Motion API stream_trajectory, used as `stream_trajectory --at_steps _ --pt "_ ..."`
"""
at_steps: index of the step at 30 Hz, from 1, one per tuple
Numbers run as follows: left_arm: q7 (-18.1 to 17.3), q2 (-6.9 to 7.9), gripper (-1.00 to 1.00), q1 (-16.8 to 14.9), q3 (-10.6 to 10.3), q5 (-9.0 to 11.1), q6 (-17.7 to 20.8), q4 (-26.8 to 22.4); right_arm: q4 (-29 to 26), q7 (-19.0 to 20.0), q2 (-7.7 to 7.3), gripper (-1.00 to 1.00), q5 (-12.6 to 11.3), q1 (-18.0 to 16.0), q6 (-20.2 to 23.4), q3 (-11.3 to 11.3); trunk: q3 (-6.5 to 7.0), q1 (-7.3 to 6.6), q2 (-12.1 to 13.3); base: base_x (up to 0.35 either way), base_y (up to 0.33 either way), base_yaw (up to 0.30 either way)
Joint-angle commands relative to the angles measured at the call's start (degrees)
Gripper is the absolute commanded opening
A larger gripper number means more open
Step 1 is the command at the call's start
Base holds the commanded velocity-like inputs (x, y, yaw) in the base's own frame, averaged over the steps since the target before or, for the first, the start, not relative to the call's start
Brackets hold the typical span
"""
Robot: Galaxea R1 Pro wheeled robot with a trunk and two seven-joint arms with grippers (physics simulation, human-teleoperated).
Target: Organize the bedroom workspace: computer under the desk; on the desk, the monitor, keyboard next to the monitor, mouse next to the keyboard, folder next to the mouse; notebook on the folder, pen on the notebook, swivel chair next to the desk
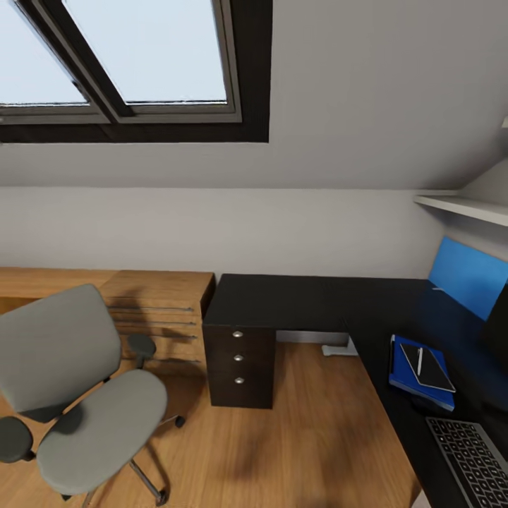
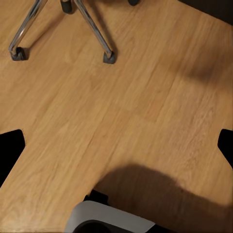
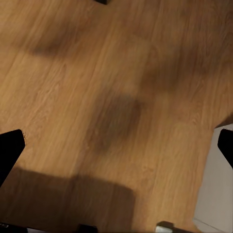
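- The wood floor runs under everything, pale planks with soft shadows across them; both wrist views look straight down at it.
- The desk fills the 3 o'clock side of the head view, an L of black top with a blue back panel at its far end and a dark drawer unit with three round knobs under its near corner.
- The swivel chair stands at about 8 o'clock, well apart from the desk, its grey seat and back turned towards the room; the left wrist view catches two of its chrome legs and their casters.
- A light-wood dresser sits against the wall just beside the drawer unit.
- The keyboard lies on the desk at 4 o'clock, cut off by the picture's edge.
- The folder, bright blue, lies flat on the desk just beyond the keyboard.
- The notebook rests on top of the folder, dark-looking from here.
- The pen lies on the notebook, a thin pale stick.
- The left gripper hangs over bare floor, its dark fingertips spread wide, pinching nothing.
- The right gripper is likewise over the floor, spread wide and holding nothing.
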Motion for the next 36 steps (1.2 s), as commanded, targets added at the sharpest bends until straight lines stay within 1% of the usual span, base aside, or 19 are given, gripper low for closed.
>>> stream_trajectory --at_steps 1,36 --pt "-0.46 -0.01 1.00 -0.05 0.08 0.61 -0.10 0.04 0.14 -0.08 0.05 1.00 -0.57 -0.07 -0.24 0.52 -0.18 0.01 -0.08 -0.037 0.000 0.174" --pt "-0.48 -0.01 1.00 -0.05 0.08 0.66 0.05 0.04 0.14 -0.08 0.10 1.00 -0.57 -0.06 -0.16 0.45 -2.72 0.01 -0.08 -0.003 0.000 0.186"
